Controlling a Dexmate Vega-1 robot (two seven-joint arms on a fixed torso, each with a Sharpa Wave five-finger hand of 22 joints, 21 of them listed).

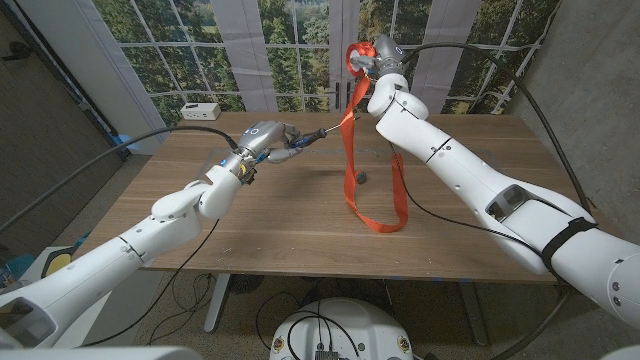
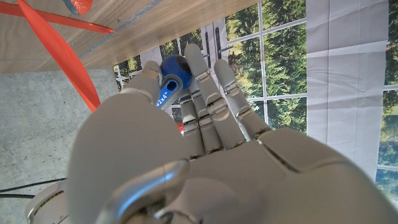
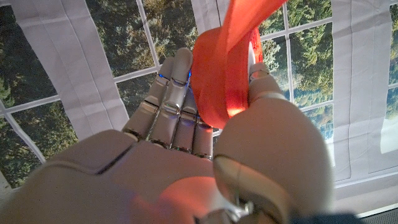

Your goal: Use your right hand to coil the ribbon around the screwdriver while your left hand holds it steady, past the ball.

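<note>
Above wood table point(image 1: 250, 225), R hand point(image 1: 368, 58) holds glossy ribbon point(image 1: 352, 150)

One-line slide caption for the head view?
Left robot hand holds blue-handled screwdriver level; raised right robot hand grips orange ribbon draping to wooden table.

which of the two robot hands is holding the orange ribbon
The right hand, raised high past the table's far edge, grips the ribbon; the left hand holds the blue-handled screwdriver instead.
</note>
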